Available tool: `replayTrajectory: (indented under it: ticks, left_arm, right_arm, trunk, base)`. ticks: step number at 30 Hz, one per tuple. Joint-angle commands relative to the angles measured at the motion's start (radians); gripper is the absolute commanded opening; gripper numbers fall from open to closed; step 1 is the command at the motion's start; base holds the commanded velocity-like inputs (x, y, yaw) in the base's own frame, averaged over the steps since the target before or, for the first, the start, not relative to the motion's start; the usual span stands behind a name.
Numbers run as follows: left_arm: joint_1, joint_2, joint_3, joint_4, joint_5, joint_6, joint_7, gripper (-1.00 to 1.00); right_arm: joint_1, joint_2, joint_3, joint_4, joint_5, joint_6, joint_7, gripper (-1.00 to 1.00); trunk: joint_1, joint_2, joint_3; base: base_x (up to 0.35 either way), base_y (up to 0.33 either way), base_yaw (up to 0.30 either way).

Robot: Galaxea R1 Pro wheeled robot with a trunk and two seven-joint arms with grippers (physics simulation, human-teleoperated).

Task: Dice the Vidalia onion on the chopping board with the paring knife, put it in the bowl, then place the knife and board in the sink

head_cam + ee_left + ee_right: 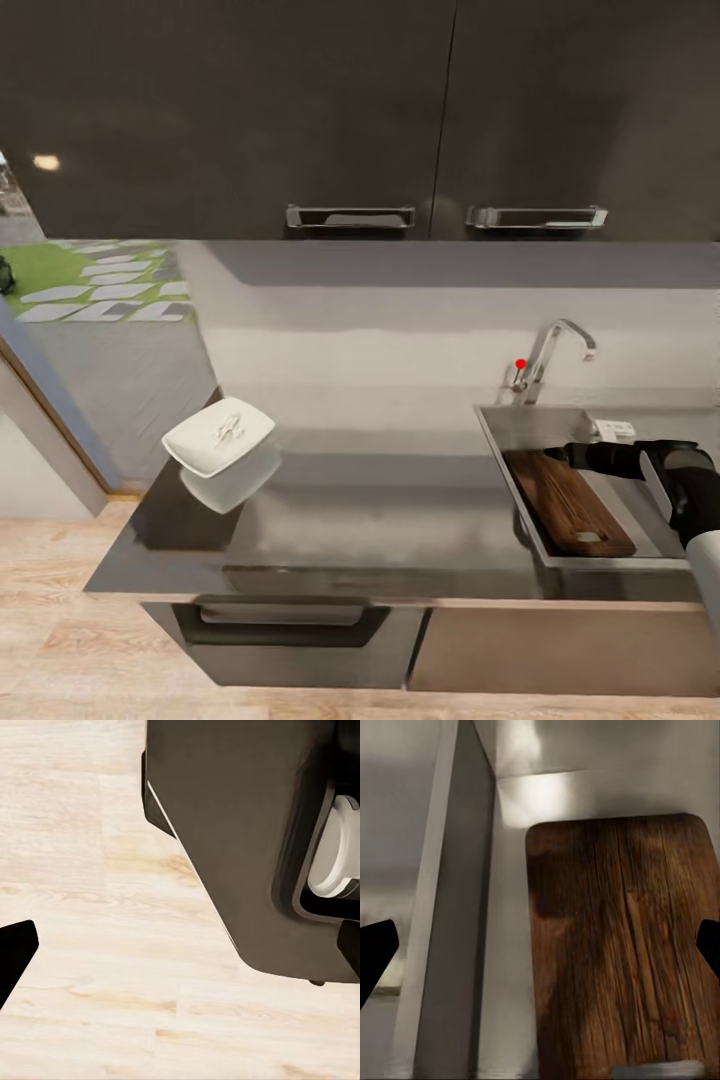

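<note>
The brown chopping board (pixel 562 503) lies inside the steel sink (pixel 498 425), against its left wall, with the handle slot at the near end. Over the board's far end my right gripper (pixel 562 456) hovers open; in the right wrist view its fingertips (pixel 375 954) stand wide apart above the board (pixel 622 945), holding nothing. The white bowl (pixel 218 436) sits at the left end of the grey countertop (pixel 400 500), with small white bits of diced onion (pixel 228 429) in it. The paring knife and a whole Vidalia onion are out of view. My left gripper (pixel 180 949) hangs open over the wooden floor.
A chrome tap (pixel 556 348) with a red knob (pixel 520 364) stands behind the sink. A small white part of my right arm shows over the basin. Dark wall cabinets (pixel 350 110) hang above. The counter ends at the left by a doorway. My own dark base (pixel 240 832) is beside the left gripper.
</note>
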Motion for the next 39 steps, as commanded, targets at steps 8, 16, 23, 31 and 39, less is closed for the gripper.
replayTrajectory:
  ticks: [8,16,23,31,39]
  left_arm:
    - [-0.001,0.001,-0.001,0.002,0.009,-0.006,0.000,1.00]
    - [-0.001,0.001,0.000,0.002,0.009,-0.006,0.000,1.00]
    - [-0.001,0.002,0.000,0.002,0.009,-0.006,0.000,1.00]
    - [-0.001,0.014,0.001,0.001,0.009,-0.007,0.000,1.00]
    - [-0.001,0.018,0.003,-0.027,0.009,-0.006,0.000,1.00]
  right_arm:
    - [-0.001,0.000,-0.002,-0.002,0.005,0.004,0.012,1.00]
    - [-0.001,0.001,-0.003,-0.002,0.003,0.001,0.014,1.00]
    - [-0.001,0.001,-0.002,-0.002,0.002,0.000,0.017,1.00]
    - [-0.001,0.006,-0.002,-0.002,0.001,0.000,0.017,1.00]
    - [-0.001,0.008,0.000,-0.001,0.000,-0.001,0.017,1.00]
  trunk:
    - [0.000,-0.002,0.003]
    - [0.000,-0.002,0.015]
    - [0.000,-0.002,0.026]
    - [0.000,-0.002,0.038]
    - [0.000,-0.002,0.051]
  base:
    - [-0.337,0.000,0.000]
    - [-0.338,0.000,0.000]
    - [-0.338,0.000,0.000]
    - [-0.338,0.000,0.000]
    - [-0.315,0.088,0.000]
